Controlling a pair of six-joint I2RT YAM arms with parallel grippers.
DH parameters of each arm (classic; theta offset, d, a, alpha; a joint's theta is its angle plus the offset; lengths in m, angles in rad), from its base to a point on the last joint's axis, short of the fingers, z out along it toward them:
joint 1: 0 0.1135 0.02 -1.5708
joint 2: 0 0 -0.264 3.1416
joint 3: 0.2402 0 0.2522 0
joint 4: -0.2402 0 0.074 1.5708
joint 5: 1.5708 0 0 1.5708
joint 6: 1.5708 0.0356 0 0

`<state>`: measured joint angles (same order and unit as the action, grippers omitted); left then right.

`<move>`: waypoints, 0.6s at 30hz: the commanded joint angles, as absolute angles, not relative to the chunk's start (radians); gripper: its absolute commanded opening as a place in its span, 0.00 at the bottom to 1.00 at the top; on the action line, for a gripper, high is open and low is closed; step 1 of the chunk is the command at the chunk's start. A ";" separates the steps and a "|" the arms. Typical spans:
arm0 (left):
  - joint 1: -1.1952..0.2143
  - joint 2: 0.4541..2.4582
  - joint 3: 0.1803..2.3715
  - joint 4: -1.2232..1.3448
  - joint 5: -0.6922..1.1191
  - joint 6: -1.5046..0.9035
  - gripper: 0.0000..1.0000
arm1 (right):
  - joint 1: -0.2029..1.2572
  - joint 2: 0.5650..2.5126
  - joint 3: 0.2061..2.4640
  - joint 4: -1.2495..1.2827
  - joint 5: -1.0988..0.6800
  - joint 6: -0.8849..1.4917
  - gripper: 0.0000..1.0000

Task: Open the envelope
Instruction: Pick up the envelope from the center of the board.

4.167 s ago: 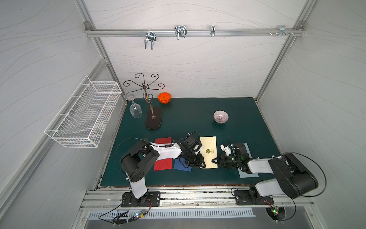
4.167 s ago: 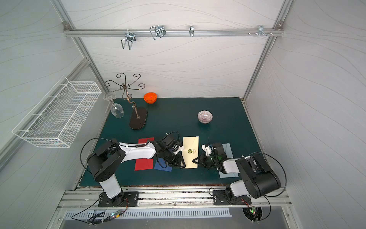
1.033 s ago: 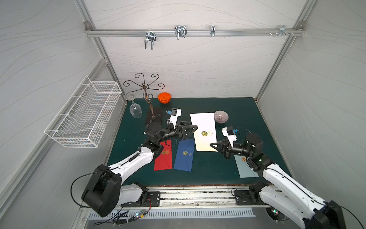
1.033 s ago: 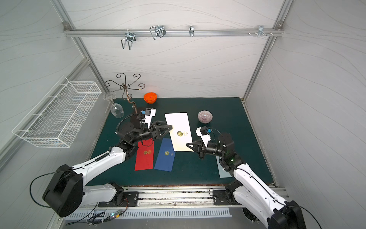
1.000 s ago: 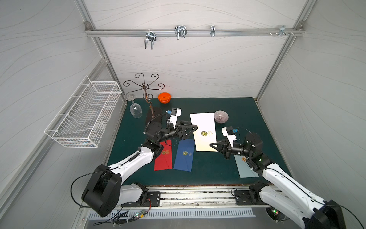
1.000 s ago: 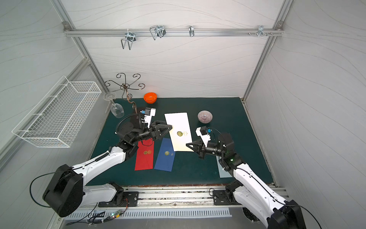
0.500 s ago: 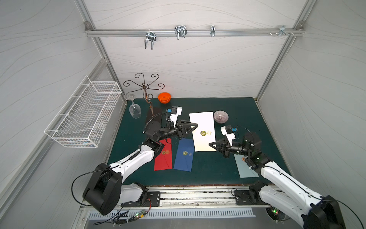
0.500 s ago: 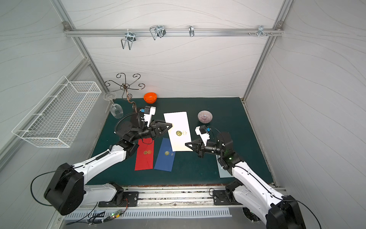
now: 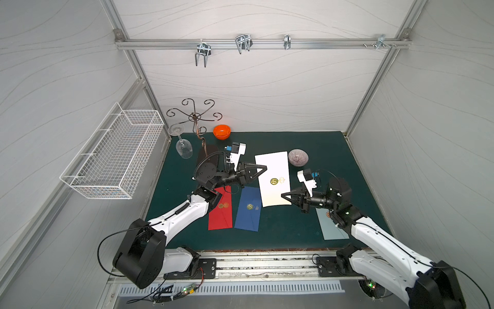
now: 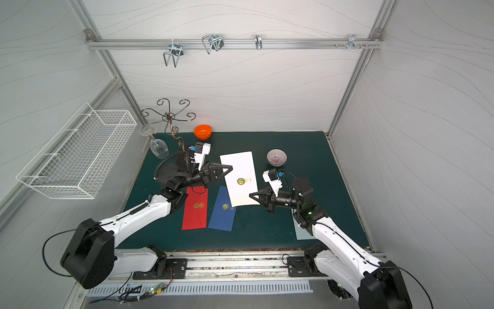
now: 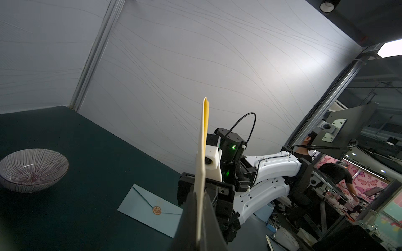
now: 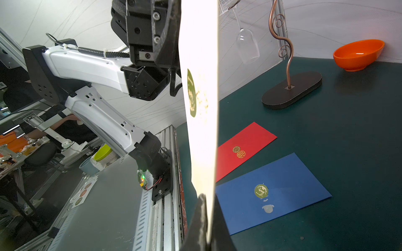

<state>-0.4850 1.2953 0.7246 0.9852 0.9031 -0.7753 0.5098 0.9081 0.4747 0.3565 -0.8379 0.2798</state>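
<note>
- Nearest, right gripper (image 9: pixel 285 195): jaws pinched flat on the near right corner of the cream envelope (image 9: pixel 272 166); I have it lifted clear of the green mat (image 9: pixel 320 144);
- Cream envelope: long axis runs near to far between my two arms; gold seal (image 9: pixel 273 181) faces up; flap, I judge, not yet lifted;
- Farther, left gripper (image 9: pixel 263 169): jaws closed on the left long edge, just beyond the seal.

Part of pale blue envelope (image 9: pixel 330 228) under right arm (image 9: pixel 374 240), cream envelope (image 12: pixel 204 43) cropped at edge of right wrist view
</note>
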 commanded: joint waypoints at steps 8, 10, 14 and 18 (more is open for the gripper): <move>-0.480 1.257 0.803 0.865 0.926 -0.676 0.00 | 0.505 0.893 0.560 0.158 -0.706 0.297 0.38; -0.480 1.242 0.815 0.775 0.919 -0.627 0.00 | 0.503 0.881 0.571 0.143 -0.711 0.294 0.41; -0.481 1.227 0.816 0.728 0.922 -0.603 0.00 | 0.507 0.887 0.595 0.166 -0.756 0.318 0.50; -0.481 1.223 0.805 0.748 0.925 -0.623 0.00 | 0.528 0.925 0.640 0.193 -0.778 0.323 0.51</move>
<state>-0.4850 1.2457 0.7708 0.7212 0.9131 -0.6373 0.5148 0.9066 0.5980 0.1829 -0.7513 0.3111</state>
